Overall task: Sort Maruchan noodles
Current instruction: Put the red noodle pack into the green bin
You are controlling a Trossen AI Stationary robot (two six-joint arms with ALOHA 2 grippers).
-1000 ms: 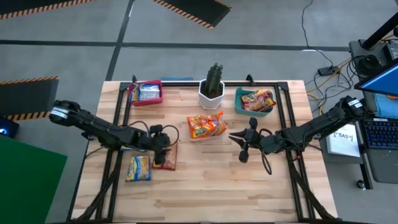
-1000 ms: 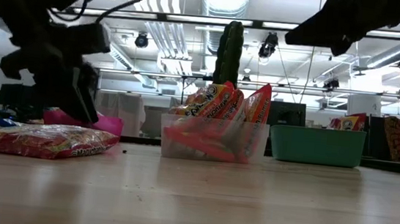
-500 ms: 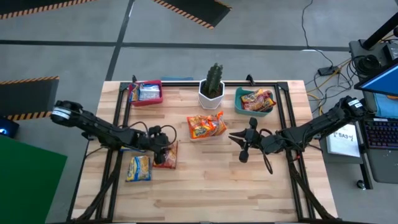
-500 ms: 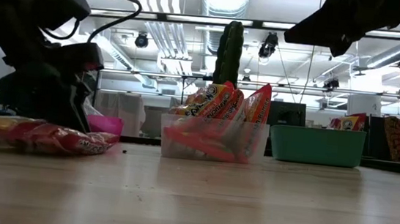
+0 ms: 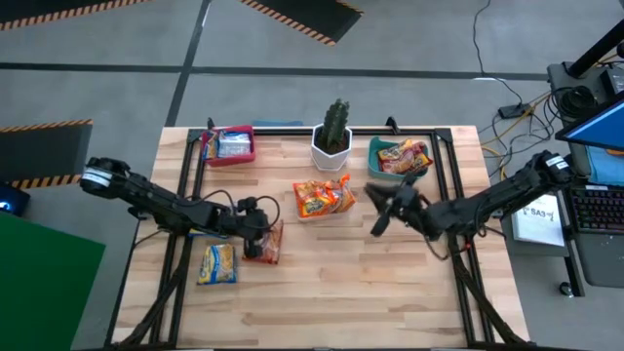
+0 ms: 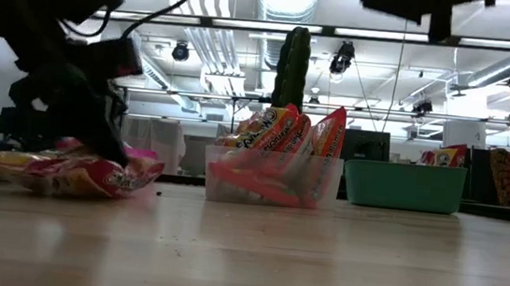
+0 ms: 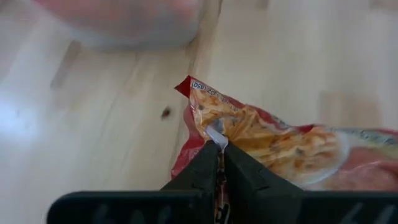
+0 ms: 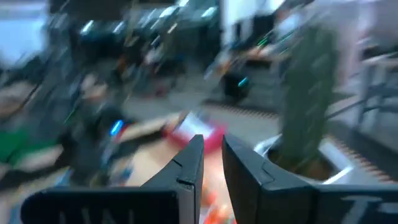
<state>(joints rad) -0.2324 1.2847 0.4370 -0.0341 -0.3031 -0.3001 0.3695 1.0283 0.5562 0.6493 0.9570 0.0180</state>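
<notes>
Left gripper [image 7: 219, 148] clamped on red-orange packet [image 7: 280, 140] edge.

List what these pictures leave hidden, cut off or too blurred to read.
- Left claw: shut on the red-orange packet; high view, the arm covers that pinch.
- Right claw: right wrist view is smeared; nothing seen between its fingers, bins behind unreadable.
- Yellow packet: label too small from above.
- Teal bin: low view, its wall hides most contents.
</notes>
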